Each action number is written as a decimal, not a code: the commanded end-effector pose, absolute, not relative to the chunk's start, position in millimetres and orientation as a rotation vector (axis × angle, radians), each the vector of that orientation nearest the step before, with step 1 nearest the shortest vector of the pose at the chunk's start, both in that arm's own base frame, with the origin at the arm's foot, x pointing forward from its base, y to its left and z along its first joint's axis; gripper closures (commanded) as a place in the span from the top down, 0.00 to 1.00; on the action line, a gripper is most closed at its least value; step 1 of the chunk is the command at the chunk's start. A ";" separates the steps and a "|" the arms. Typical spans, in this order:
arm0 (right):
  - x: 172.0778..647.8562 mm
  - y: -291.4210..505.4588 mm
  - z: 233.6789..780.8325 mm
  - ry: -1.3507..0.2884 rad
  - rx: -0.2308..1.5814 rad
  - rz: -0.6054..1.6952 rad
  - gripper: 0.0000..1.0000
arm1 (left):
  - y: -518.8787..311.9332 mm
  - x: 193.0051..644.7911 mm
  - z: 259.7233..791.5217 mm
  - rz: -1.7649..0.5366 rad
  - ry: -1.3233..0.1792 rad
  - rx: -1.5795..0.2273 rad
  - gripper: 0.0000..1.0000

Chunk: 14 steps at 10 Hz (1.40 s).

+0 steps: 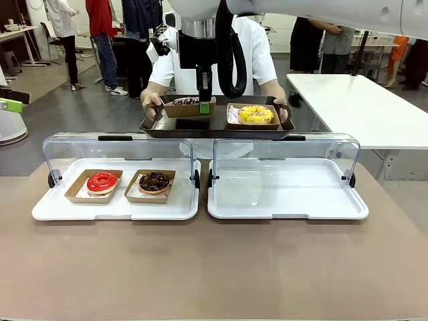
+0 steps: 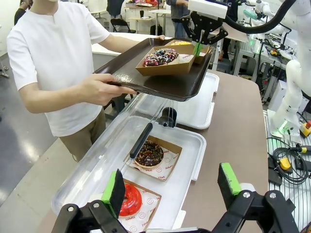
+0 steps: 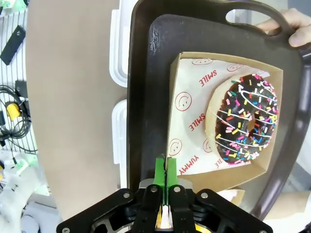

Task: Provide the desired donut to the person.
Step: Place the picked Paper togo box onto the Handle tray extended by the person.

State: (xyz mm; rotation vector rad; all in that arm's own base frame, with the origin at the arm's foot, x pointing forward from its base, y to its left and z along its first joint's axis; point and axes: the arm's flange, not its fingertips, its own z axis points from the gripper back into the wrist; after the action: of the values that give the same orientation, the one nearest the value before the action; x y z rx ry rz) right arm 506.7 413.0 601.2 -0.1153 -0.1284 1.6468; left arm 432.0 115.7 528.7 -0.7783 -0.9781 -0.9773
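Observation:
The person (image 1: 257, 53) in a white shirt holds a dark tray (image 1: 214, 129) with both hands across the table. A chocolate donut with coloured sprinkles (image 3: 248, 119) is in a cardboard box (image 3: 194, 97) just above the tray. My right gripper (image 3: 165, 165) is shut on that box's near wall, above the tray (image 3: 146, 97). A yellow donut (image 1: 255, 115) sits in a second box on the tray's right side. From the front, the right gripper (image 1: 204, 100) hangs over the sprinkled donut (image 1: 185, 101). My left gripper (image 2: 171, 182) is open, to the left of the left display case.
The left white case (image 1: 47, 210), its clear lid raised, holds a red donut (image 1: 101, 182) and a chocolate donut (image 1: 154, 181) in boxes. A second white case (image 1: 287, 190) stands open beside it. A white table (image 1: 361, 100) stands at the back right. Bystanders stand farther off.

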 end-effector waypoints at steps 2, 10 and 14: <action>518.0 415.4 584.8 -0.131 -0.127 1.633 0.02 | 115.6 430.8 529.6 -0.975 -0.988 -0.783 1.00; 517.7 408.3 591.5 -0.174 -0.090 1.633 1.00 | 115.6 430.8 529.6 -0.975 -0.988 -0.783 1.00; 513.6 403.4 593.1 -0.176 -0.080 1.650 1.00 | 115.6 430.8 529.6 -0.975 -0.988 -0.783 1.00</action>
State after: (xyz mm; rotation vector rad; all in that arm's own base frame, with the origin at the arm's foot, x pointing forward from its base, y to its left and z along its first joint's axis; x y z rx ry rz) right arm 520.7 410.7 594.6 -0.1075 -0.1665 1.6343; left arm 432.1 115.6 528.7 -0.7783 -0.9781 -0.9773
